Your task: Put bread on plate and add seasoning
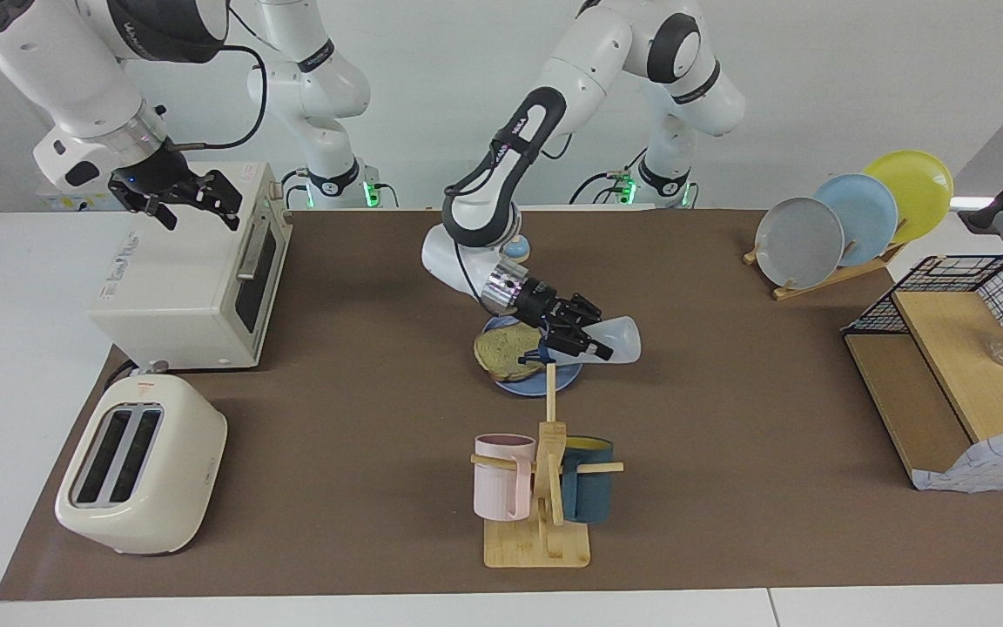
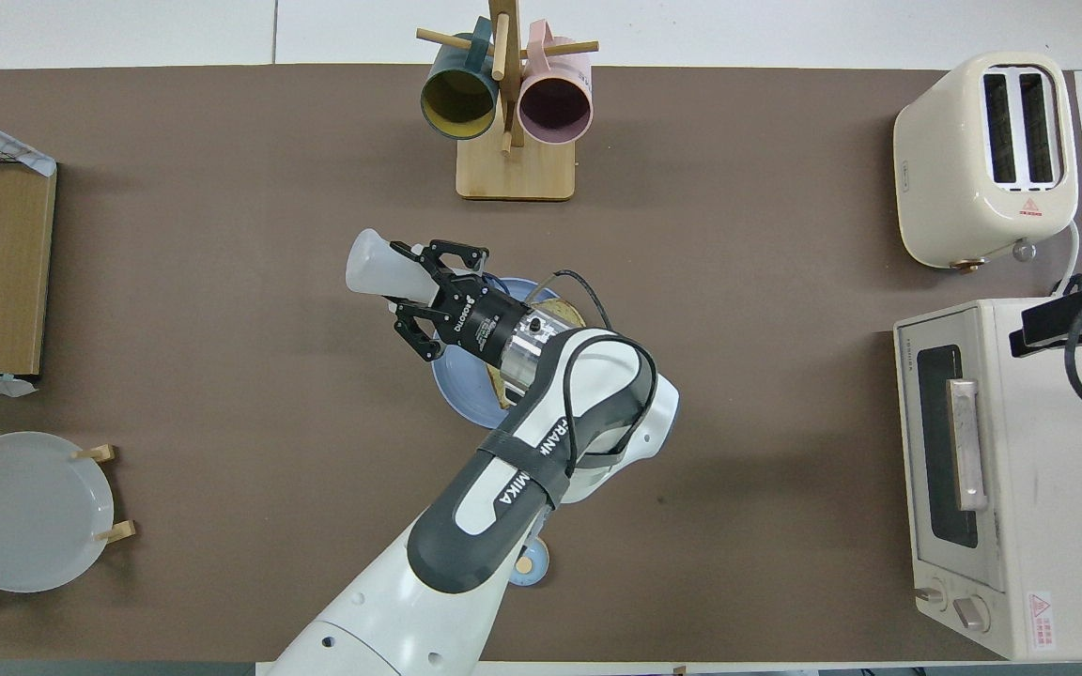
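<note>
The seasoning (image 1: 615,340) is held in the air, tipped close to horizontal over the plate's edge, with its cap end toward the bread and its translucent body pointing toward the left arm's end of the bench (image 1: 728,488). The left end effector (image 1: 573,335) is pinched around the bottle near its cap end; in the overhead view the bottle body (image 2: 381,269) projects out past the fingers (image 2: 433,252).

The bread (image 1: 504,351) lies flat on the plate (image 1: 554,383), below the wrist of the left arm. The plate sits at mid-bench, nearer to the robots than the mug rack (image 1: 541,496). That rack carries a pink mug (image 1: 503,475) and a dark teal mug (image 1: 589,479).

A small blue-domed bell (image 1: 516,248) stands nearer to the robots than the plate, partly hidden by the left arm.

The right end effector (image 1: 192,198) hangs over the toaster oven (image 1: 192,279) at the right arm's end of the bench, fingers spread and holding nothing; this arm waits. A cream toaster (image 1: 140,466) stands farther from the robots than the oven.

At the left arm's end, three upright plates (image 1: 854,213) stand in a wooden holder, and a wire-and-wood shelf (image 1: 954,366) stands farther from the robots than they do.
</note>
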Motion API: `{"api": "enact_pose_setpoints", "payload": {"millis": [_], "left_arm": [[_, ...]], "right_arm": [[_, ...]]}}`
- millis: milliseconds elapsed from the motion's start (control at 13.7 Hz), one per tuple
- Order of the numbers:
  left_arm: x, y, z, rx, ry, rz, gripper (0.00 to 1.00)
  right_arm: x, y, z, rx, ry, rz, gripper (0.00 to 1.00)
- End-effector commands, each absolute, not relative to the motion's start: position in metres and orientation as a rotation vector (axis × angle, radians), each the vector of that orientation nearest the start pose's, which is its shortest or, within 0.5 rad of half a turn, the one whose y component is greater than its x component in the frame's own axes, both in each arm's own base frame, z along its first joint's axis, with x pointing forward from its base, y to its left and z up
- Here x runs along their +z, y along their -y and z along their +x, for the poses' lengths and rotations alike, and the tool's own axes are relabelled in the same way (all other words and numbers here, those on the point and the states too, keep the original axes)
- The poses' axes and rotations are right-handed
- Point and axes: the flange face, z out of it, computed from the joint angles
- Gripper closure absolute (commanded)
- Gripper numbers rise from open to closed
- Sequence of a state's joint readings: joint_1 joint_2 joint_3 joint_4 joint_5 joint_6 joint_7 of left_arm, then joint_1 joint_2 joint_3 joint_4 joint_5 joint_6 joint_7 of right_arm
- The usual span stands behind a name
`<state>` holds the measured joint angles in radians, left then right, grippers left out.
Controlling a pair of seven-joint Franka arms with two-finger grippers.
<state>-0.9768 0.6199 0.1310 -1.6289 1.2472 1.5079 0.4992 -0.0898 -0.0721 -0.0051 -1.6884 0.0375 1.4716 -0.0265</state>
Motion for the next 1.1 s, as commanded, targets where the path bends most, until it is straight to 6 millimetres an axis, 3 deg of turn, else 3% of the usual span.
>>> {"api": "enact_pose_setpoints", "payload": {"millis": [0,73,146,292,365,512,804,877,1023], "left_arm": [[0.297,0.424,0.500,0.413,-1.358,-1.043,1.00],[0.298,0.429,0.494,0.410,-1.364,-1.043,1.00],[0.299,0.451,0.472,0.393,-1.383,-1.039,1.00],[0.298,0.473,0.441,0.392,-1.402,-1.033,1.00],[0.298,0.474,0.440,0.392,-1.402,-1.030,1.00],[0.292,0.461,0.451,0.412,-1.400,-1.040,1.00],[0.276,0.405,0.492,0.493,-1.366,-1.051,1.00],[0.277,0.397,0.501,0.497,-1.353,-1.047,1.00],[0.278,0.399,0.501,0.493,-1.354,-1.047,1.00]], "right_arm": [[0.606,0.043,0.512,0.200,-0.060,-3.093,0.00],[0.606,0.042,0.513,0.198,-0.058,-3.093,0.00],[0.607,0.042,0.514,0.191,-0.056,-3.094,0.00],[0.607,0.044,0.514,0.191,-0.063,-3.094,0.00],[0.608,0.044,0.514,0.188,-0.063,-3.094,0.00],[0.609,0.043,0.515,0.186,-0.058,-3.094,0.00],[0.609,0.041,0.515,0.182,-0.051,-3.097,0.00],[0.609,0.041,0.515,0.182,-0.051,-3.097,0.00],[0.609,0.042,0.515,0.184,-0.051,-3.097,0.00]]}}
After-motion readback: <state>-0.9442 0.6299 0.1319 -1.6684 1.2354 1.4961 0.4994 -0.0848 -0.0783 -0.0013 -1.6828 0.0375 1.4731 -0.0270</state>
